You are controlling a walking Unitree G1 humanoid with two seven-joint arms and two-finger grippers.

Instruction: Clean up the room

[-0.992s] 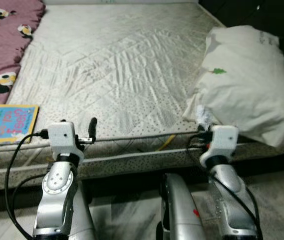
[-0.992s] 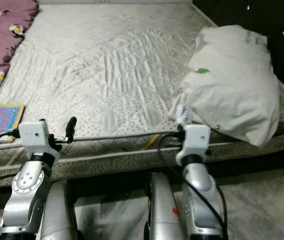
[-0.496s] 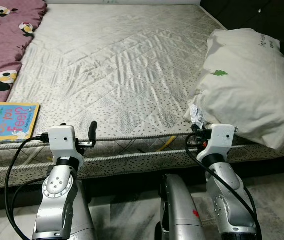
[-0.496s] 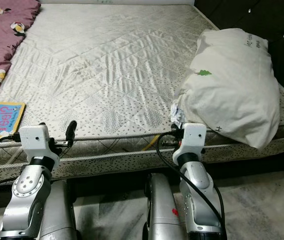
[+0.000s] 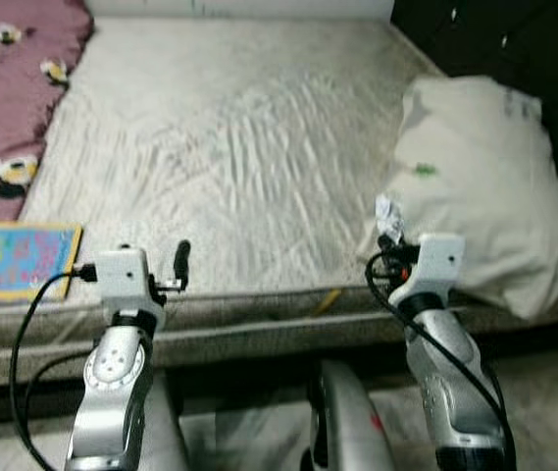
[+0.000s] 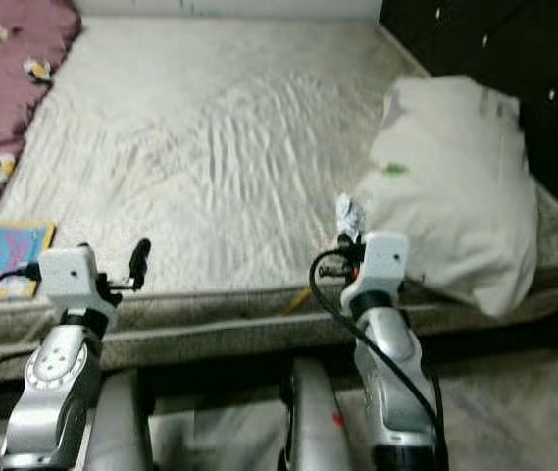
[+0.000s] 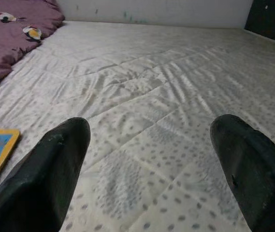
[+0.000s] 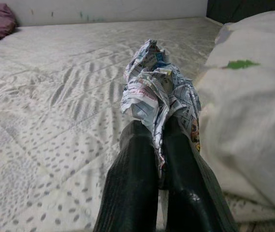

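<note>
right pincer (image 8: 159,145) clamped on paper wad (image 8: 159,92), now lifted above bed (image 5: 249,167) edge, just beside pillow (image 5: 475,186) | left pincer (image 7: 147,164) fingers apart, idle over bed, near book (image 5: 19,260) | trash secured; next needs a bin

So it's a bed (image 5: 249,147) with a quilted, dotted off-white mattress cover. A big white pillow (image 5: 480,186) sits at its right side, a maroon blanket (image 5: 9,93) covers the far left, and a colourful book (image 5: 19,258) lies near the front left edge.
</note>
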